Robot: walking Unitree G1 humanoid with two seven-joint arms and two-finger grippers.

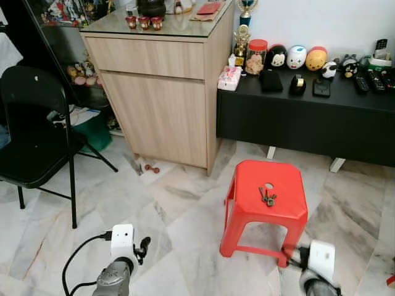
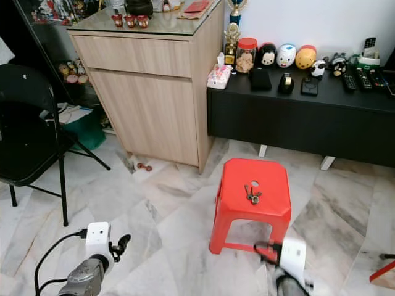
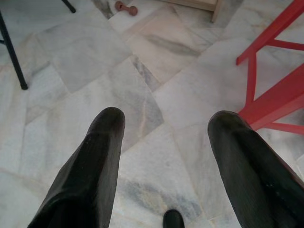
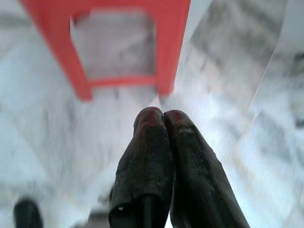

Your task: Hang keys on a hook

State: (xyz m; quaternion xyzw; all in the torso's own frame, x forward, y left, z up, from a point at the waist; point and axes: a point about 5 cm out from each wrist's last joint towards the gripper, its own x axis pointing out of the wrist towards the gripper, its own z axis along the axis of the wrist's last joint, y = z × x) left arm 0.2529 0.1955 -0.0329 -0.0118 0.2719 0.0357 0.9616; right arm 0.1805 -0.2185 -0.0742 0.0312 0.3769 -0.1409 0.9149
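Left eye view showed the keys (image 1: pixel 267 197) lying on top of the red stool (image 1: pixel 247 213), far of both grippers. Right gripper (image 4: pixel 164 118), fingers pressed together, hung low near the stool's near right leg. Left gripper (image 3: pixel 166 123), fingers spread, hung over marble floor (image 1: pixel 179 216), left of the stool.

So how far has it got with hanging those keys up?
Nothing looks done yet. The keys lie on top of the red stool, untouched. The left gripper is open over the marble floor beside the stool; the right gripper is shut and empty, low near the stool's legs. Still to do: reach up, pick the keys off the stool, find a hook and hang them. I cannot make out a hook.
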